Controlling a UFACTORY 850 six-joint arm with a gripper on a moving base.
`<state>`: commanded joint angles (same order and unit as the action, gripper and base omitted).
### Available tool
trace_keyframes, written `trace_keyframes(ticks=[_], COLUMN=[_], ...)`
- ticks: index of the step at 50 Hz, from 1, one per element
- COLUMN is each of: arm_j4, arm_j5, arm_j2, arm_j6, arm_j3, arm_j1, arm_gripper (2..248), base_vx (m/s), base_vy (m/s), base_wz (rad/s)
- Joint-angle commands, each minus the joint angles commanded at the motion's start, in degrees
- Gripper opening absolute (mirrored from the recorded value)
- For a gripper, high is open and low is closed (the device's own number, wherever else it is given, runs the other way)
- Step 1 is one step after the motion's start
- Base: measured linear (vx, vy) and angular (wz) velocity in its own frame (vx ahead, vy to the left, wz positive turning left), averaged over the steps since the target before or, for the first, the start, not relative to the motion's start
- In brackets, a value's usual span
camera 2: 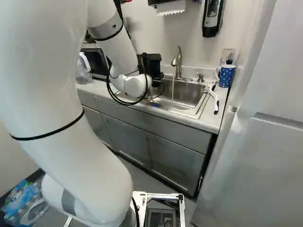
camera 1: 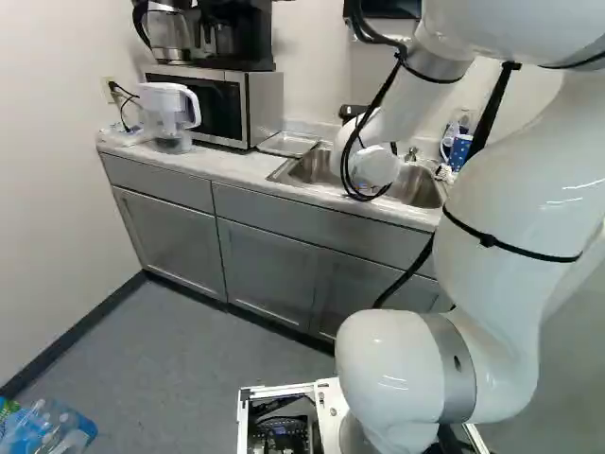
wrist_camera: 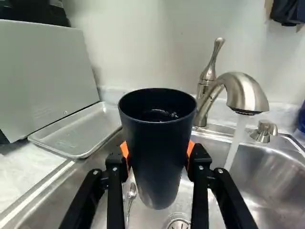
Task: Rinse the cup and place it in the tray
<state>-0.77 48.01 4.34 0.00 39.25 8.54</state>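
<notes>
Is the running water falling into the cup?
No, the stream from the faucet falls beside the cup that the gripper holds.

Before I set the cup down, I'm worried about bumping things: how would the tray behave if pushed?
The tray looks thin and smooth, so it probably slides easily. Its low, wide shape should keep it from tipping. It looks metallic, so likely stiff.

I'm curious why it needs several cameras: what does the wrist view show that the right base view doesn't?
Only the wrist view: the metal tray, the sink drain and the inside of the dark cup.

Only the right base view: grey cabinets, a white brush and bottles on the floor.

Both: the sink, and the faucet running.
</notes>
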Motion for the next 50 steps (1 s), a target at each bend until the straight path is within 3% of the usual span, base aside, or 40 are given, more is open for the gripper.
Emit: trace_keyframes(ticks=[50], arm_j4=[0.0], arm_j5=[-7.4], arm_j2=[-0.5], arm_j6=[0.0], arm_j3=[6.0], arm_j1=[-4.6], arm_gripper=[125], base_vx=[0.0], base_vy=[0.0], base_wz=[0.0])
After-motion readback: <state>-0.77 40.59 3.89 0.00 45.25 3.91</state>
